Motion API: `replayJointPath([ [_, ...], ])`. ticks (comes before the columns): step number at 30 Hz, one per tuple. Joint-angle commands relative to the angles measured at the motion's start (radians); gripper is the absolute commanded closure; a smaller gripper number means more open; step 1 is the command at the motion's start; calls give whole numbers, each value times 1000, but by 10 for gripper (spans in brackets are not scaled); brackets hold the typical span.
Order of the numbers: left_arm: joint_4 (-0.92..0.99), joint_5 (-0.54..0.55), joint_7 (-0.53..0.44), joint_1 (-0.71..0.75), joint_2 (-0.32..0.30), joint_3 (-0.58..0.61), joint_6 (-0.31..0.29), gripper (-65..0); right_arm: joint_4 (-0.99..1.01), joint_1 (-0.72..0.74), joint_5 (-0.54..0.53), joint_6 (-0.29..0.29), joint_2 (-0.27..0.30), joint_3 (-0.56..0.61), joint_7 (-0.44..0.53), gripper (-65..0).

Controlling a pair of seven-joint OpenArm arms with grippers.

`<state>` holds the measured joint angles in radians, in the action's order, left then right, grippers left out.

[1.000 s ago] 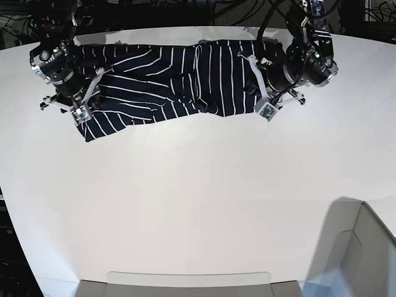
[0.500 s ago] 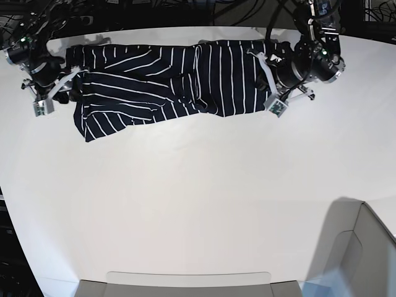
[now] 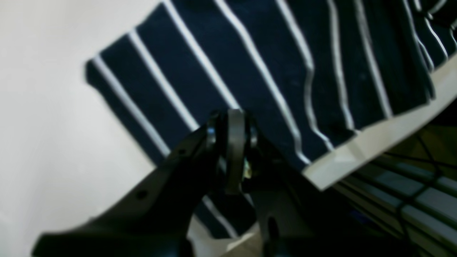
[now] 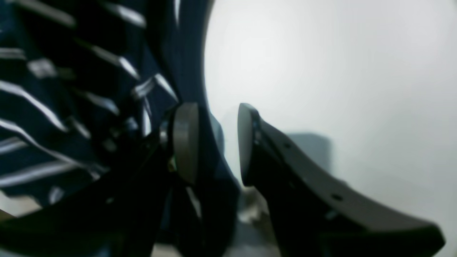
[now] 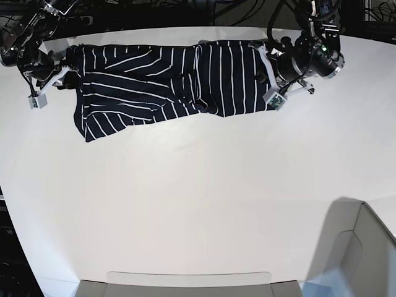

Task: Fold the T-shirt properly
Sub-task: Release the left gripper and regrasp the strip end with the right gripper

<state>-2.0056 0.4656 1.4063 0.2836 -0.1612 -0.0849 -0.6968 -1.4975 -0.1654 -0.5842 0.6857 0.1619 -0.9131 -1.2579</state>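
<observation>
The dark navy T-shirt [image 5: 167, 80] with thin white stripes lies stretched out along the far side of the white table [image 5: 185, 198]. My left gripper [image 5: 267, 59] is at its right end. In the left wrist view its fingers [image 3: 234, 142] are shut over the flat striped cloth [image 3: 285, 53], near the table's far edge. I cannot tell whether any cloth is pinched. My right gripper [image 5: 69, 80] is at the shirt's left end. In the right wrist view it [image 4: 214, 142] is open, with the shirt's edge [image 4: 71, 89] beside and partly between the fingers.
A grey box [image 5: 365, 247] stands at the near right corner and a flat grey tray [image 5: 185, 281] at the near edge. Cables and dark gear [image 3: 410, 185] lie just past the table's far edge.
Both arms have moved outward and toward the far edge. The right arm went from over the shirt's left part to its left end; the left arm shifted right. The shirt lies about as before.
</observation>
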Motion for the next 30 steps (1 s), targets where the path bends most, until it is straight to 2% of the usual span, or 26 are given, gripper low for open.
replayJointPath([
  [1,-13,11,-10,-5,-4,-2,-1,-32,10,7,11,12,23,1,-15,-195],
  [6,-13,11,-10,-5,-4,-6,-1,-32,85,8,11,12,57,7,-13,-195],
  [10,-13,11,-10,-5,-4,-2,-1,-32,96,3,10,12,81,79,-15,-196],
  [17,-13,11,-10,-5,-2,-2,-1,-32,99,-3,11,12,80,105,-19,-197],
  [19,-13,11,-10,-5,-2,-2,-1,-32,99,-3,11,12,80,107,-21,-220],
  [24,-13,11,-10,-5,1,-2,-1,-32,99,-1,11,12,78,107,-21,-326],
  [28,-13,11,-10,-5,1,-2,-1,-32,99,7,7,12,74,148,-18,-329],
  [30,-13,11,-10,-5,1,-2,-1,-32,99,13,7,12,43,154,-19,-329],
])
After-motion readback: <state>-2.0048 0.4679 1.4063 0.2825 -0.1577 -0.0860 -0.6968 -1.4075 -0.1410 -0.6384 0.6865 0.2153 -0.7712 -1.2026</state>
